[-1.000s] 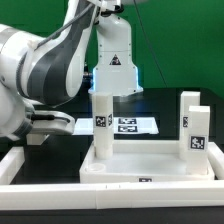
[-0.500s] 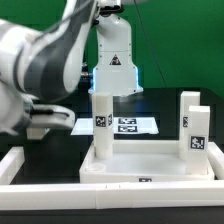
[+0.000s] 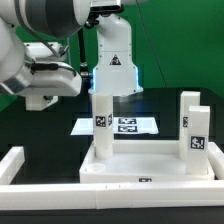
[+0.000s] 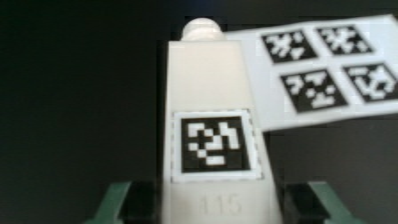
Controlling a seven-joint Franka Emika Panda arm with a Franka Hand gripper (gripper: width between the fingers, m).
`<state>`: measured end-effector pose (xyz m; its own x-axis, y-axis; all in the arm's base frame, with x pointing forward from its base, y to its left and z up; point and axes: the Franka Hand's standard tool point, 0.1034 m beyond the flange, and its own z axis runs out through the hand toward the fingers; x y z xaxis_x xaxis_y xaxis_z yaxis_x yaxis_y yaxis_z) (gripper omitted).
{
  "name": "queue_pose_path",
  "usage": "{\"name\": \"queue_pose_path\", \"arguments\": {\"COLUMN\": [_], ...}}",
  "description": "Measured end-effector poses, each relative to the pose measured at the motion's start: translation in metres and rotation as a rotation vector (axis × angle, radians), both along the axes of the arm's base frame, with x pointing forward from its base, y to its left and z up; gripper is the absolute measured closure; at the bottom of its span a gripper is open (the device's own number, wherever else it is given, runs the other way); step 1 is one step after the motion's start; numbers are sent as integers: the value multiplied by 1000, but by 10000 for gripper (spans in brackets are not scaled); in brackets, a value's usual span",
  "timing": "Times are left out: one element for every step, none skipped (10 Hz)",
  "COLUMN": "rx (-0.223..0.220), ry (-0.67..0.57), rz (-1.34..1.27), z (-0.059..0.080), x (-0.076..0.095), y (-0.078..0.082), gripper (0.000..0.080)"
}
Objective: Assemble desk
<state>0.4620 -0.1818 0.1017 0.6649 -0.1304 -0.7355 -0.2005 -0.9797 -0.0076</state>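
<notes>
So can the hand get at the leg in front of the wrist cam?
Yes, it already has: the leg sits gripped between the hand's fingers, with nothing else in between.

- The desk's tabletop panel (image 3: 150,163) looks like white plastic, smooth and faintly satin.
- The leg at its nine o'clock side (image 3: 101,125) (image 4: 215,120) is the same smooth white plastic; its black-and-white tag looks like matt print.
- The leg at three o'clock (image 3: 192,125) matches it.
- The marker board (image 3: 125,125) (image 4: 329,72) looks thin, flat and matt.
- The table (image 3: 40,135) is black and dull.
- The robot arm (image 3: 45,45) has glossy white shells.
- The border rail (image 3: 15,163) is smooth white.
</notes>
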Motion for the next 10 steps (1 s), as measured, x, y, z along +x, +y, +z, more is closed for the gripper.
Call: {"name": "queue_pose_path", "arguments": {"rx": [-11,-28,-39,-45,-54,-75,-100,-114,-124,-127], "ry": [-62,-132,-183,-243,-287,-372,-437,-535,-614,-641], "rz": [5,14,24,36,26,24,46,82,88,78], "z": [1,-1,3,19,34,53,67,78,73,70], "x": [2,6,12,28,42,67,88,110,111,102], "y": [-1,-2,0,5,10,17,26,34,32,30], "gripper": [512,512,512,512,512,512,512,512,512,512]}}
